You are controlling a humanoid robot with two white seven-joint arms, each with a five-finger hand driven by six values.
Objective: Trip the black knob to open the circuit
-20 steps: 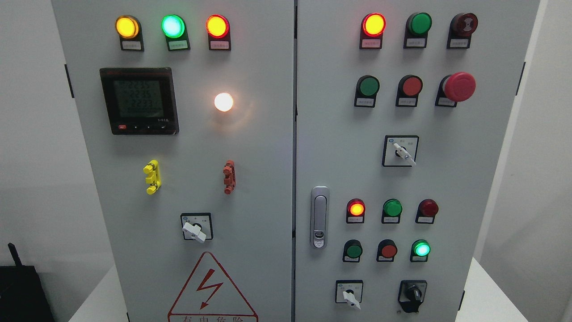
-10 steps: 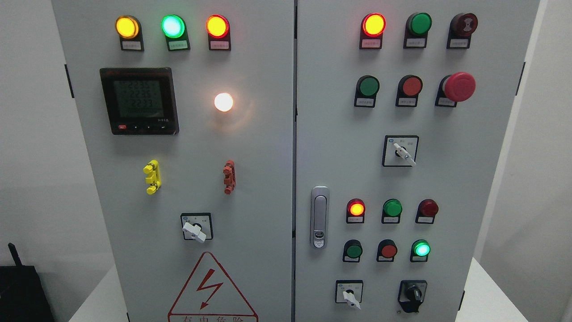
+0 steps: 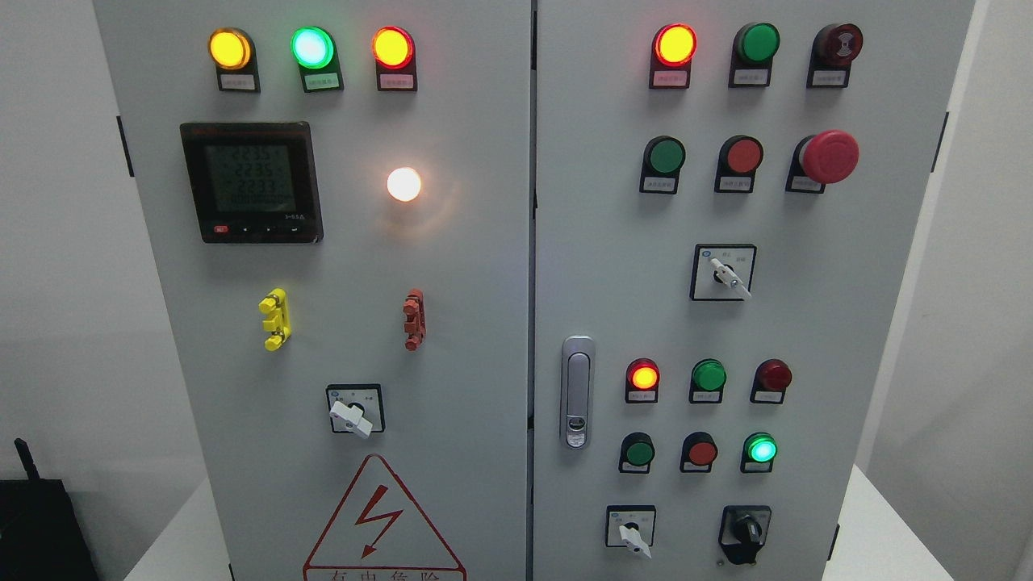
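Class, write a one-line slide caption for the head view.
Grey control cabinet with lit indicator lamps; the black knob sits untouched at the right door's lower right, no robot hand in view.

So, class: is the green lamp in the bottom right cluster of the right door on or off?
On. The green lamp glows bright with a halo, unlike the dull red lamp above it.

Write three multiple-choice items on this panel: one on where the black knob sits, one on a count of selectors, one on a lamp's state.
1. The black knob sits at the:
A. right door's lower right
B. left door's top
C. left door's middle

2. White-handled selectors in view:
A. one
B. two
C. three

3. The white lamp beside the meter is:
A. dark
B. lit
C. covered

Key: 1 A, it is right of the lowest white selector. 2 C, one on the left door, two on the right. 3 B, it glows.
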